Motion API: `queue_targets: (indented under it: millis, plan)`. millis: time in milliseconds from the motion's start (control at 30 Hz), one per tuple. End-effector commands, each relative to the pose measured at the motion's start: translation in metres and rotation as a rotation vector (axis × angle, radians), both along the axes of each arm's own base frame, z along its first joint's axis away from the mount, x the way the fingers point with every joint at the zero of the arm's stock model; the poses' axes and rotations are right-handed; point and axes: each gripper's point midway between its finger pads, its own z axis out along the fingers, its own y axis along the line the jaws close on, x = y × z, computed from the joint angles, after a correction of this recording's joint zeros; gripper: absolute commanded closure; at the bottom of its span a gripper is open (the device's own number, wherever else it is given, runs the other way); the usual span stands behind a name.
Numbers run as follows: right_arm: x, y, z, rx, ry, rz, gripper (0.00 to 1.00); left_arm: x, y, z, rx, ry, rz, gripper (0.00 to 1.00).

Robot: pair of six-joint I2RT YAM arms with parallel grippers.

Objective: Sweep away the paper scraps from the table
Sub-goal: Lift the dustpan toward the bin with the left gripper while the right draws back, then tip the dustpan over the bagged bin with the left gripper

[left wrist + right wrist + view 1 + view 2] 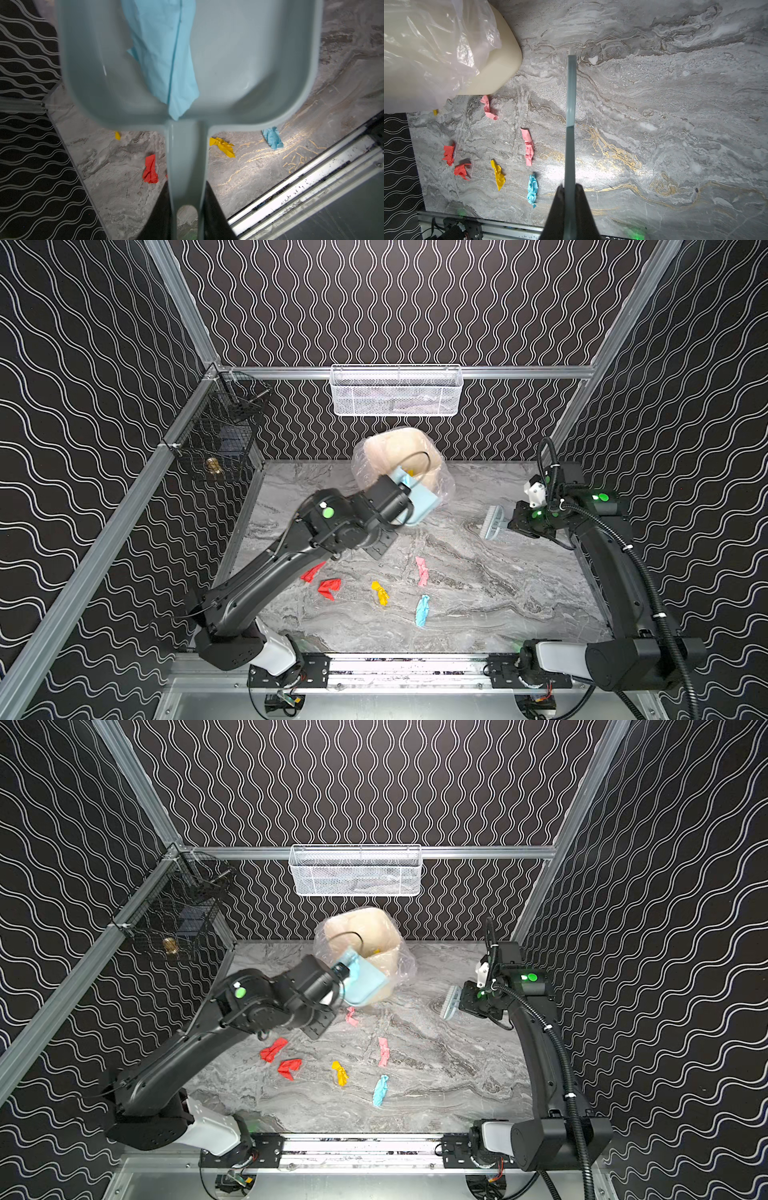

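Emptying in hand: left gripper point(187, 207) clamps dustpan point(239, 62) at bin point(374, 919), one blue scrap point(164, 58) apparently lodged inside. Right gripper point(570, 199) clamps brush point(570, 104). Next: lower dustpan, sweep paper scraps point(497, 175).

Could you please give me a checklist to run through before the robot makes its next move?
1. Left gripper grip on the dustpan handle: ok, closed on it.
2. Dustpan emptied: not ok, a light blue scrap lies inside.
3. Dustpan mouth over the bin opening: cannot tell.
4. Right gripper grip on the brush: ok, shut on its handle.
5. Brush clear of the bin: ok, held apart to the right in both top views.
6. Table cleared: not ok, paper scraps in red, yellow, pink and blue lie there.
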Motion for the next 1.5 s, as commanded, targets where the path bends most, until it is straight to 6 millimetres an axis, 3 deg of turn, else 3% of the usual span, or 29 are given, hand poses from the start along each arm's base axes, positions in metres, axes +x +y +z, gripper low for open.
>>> queue_targets:
  millis: [0,167,400,633,833,1100,1467]
  plan:
    - [0.004,0.003,0.006,0.007,-0.032,0.022,1.0,0.004,0.03,0.006,0.023,0.027,0.065,1.0]
    - [0.004,0.003,0.005,0.009,-0.033,0.028,1.0,0.028,0.056,0.017,0.049,0.021,0.122,1.0]
    - [0.0,0.004,0.0,0.011,-0.026,0.036,1.0,0.063,0.069,0.021,0.092,0.019,0.163,1.0]
    - [-0.008,0.006,-0.008,0.023,-0.006,0.042,1.0,0.092,0.069,0.011,0.181,0.008,0.19,1.0]
    - [-0.017,0.012,-0.016,0.062,0.014,0.05,1.0,0.119,0.069,0.02,0.26,-0.073,0.226,1.0]
    - [-0.025,0.015,-0.018,0.08,0.021,0.052,1.0,0.131,0.05,0.009,0.473,-0.137,0.2,1.0]
    - [-0.04,0.022,-0.028,0.13,0.038,0.049,1.0,0.137,0.042,0.015,0.683,-0.24,0.186,1.0]
